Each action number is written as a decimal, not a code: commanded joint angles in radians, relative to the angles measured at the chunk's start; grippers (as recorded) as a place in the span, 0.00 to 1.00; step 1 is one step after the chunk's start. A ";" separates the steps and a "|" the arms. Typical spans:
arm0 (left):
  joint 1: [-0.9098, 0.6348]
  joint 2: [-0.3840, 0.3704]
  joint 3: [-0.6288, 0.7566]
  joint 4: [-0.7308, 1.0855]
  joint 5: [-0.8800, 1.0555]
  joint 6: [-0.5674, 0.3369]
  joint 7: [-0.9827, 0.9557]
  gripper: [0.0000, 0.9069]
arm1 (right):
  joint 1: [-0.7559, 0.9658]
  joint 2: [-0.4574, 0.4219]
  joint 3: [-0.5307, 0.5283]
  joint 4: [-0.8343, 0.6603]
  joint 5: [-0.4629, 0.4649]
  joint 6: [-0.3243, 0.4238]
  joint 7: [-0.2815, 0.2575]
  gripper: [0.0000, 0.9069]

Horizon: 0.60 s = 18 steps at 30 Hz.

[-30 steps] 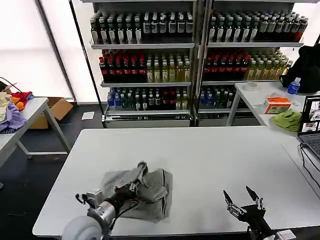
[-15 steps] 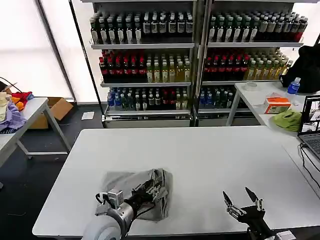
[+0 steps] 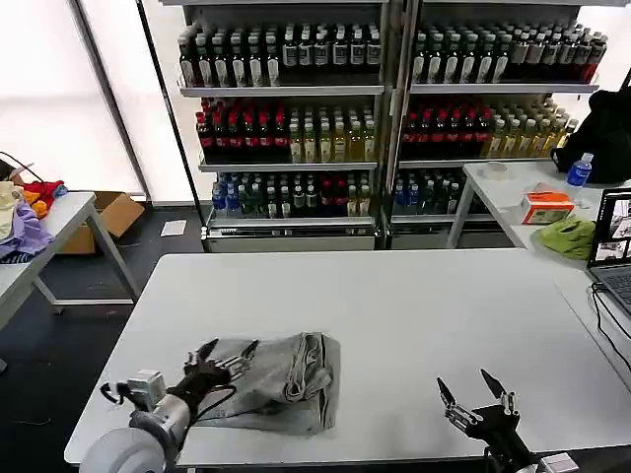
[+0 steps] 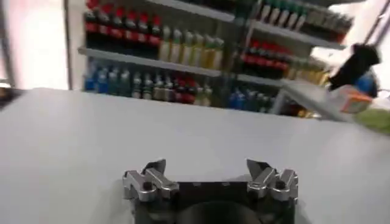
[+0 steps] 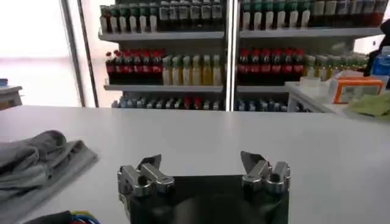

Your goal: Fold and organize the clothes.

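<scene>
Clothes: a light grey shirt [image 3: 281, 379] lies folded in a rumpled bundle on the near left part of the worktop [image 3: 414, 305], its thicker rolled folds toward its right side and a flat layer spread under it toward the near edge. The right wrist view shows the same bundle [image 5: 36, 161] lying off to one side on the white surface.
Left hand: the left hand [image 3: 225, 355] sits at the left edge of the shirt, low over the worktop, with its fingers spread apart and nothing between them. The fingertips do not touch the cloth. In the left wrist view the two fingers [image 4: 145, 181] stand wide apart over bare worktop.
Right hand: the right hand [image 3: 473, 392] rests at the near right edge of the worktop, well apart from the shirt, fingers spread wide and holding nothing. Its own wrist view shows the same gaping hand [image 5: 204, 170].
Surroundings: shelves of bottled drinks [image 3: 375, 108] stand beyond the far side of the worktop. A side table with a laptop [image 3: 613, 251] is at the right.
</scene>
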 commanded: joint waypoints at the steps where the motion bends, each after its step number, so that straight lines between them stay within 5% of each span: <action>1: 0.071 -0.046 -0.109 0.132 0.267 -0.015 0.029 1.00 | -0.014 -0.002 0.011 0.012 0.006 0.002 -0.001 1.00; 10: 0.045 -0.117 -0.037 0.138 0.279 -0.001 0.017 1.00 | -0.023 0.005 0.015 0.012 0.006 0.013 -0.002 1.00; 13: 0.043 -0.139 -0.015 0.129 0.279 0.003 0.016 0.92 | -0.016 0.004 0.010 0.011 0.005 0.011 -0.001 1.00; 17: 0.041 -0.162 -0.005 0.148 0.281 0.006 0.023 0.49 | -0.014 -0.001 0.012 0.011 0.008 0.011 -0.001 1.00; 18: 0.041 -0.167 -0.005 0.154 0.288 0.007 0.026 0.29 | -0.015 -0.002 0.014 0.012 0.009 0.011 -0.002 1.00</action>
